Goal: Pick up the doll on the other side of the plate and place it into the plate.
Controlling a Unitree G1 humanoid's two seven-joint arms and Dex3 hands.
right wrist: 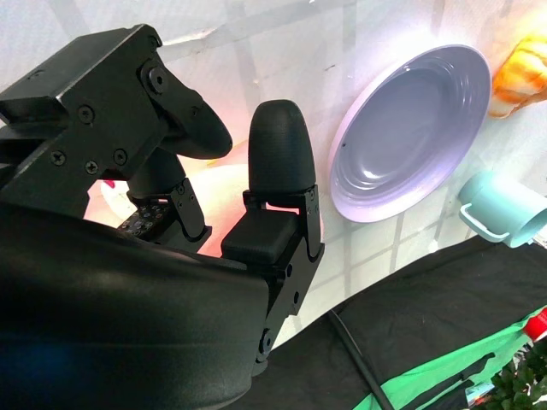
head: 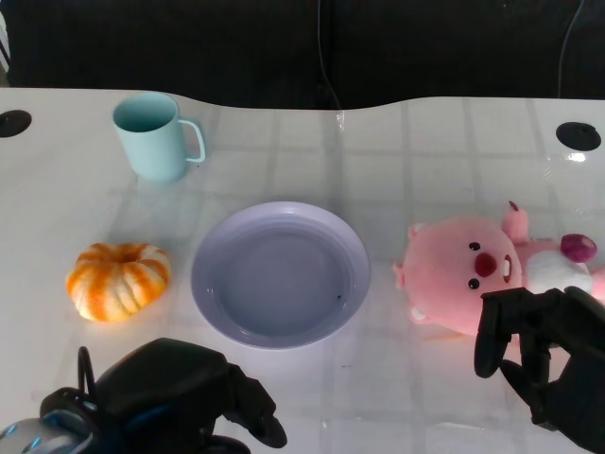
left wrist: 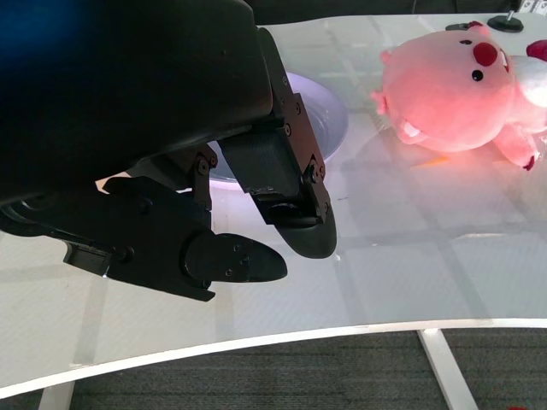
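The pink plush doll (head: 470, 270) lies on its back on the white table, to the right of the lavender plate (head: 281, 274). The plate has nothing in it. My right hand (head: 544, 355) hovers at the doll's near edge with its fingers apart, holding nothing. The fingertips (head: 493, 326) overlap the doll's lower side; I cannot tell whether they touch it. My left hand (head: 180, 397) stays low near the front edge, below the plate, holding nothing. The left wrist view shows this hand (left wrist: 214, 188), the plate (left wrist: 329, 120) behind it and the doll (left wrist: 453, 94) beyond.
A teal mug (head: 156, 137) stands at the back left. An orange-and-white pumpkin toy (head: 118, 281) lies left of the plate. Black round holes (head: 578, 135) mark the table's far corners. The right wrist view shows the plate (right wrist: 410, 128) and mug (right wrist: 504, 209).
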